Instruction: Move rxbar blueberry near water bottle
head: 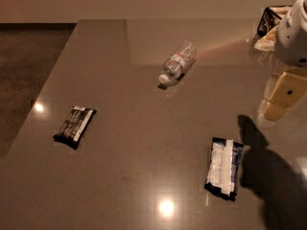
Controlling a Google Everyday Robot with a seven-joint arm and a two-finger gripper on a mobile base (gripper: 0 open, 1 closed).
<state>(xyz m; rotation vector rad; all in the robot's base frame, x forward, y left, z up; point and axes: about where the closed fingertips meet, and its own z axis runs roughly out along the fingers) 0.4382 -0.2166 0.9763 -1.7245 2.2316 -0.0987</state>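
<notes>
Standing by this grey-brown table and going left to right: first up is a small black bar with thin white lettering, lying flat near the left edge and turned a bit off square. There's a bright spot of ceiling light reflected just up and left of it.

Around the middle, further back, the water bottle is lying on its side, not standing. Its white cap points toward the near left and its base toward the far right, with the label band showing a bit of red.

Then toward the near right is the rxbar blueberry, flat on the tabletop with the white panel facing up, well apart from the bottle. A big dark shadow falls on the table right beside it.

Far right, the gripper hangs above the table, up and to the right of the rxbar and not touching it. Honestly can't tell if it's released or clenched. The white arm sits above it, and some packets are partly hidden behind that in the far corner
</notes>
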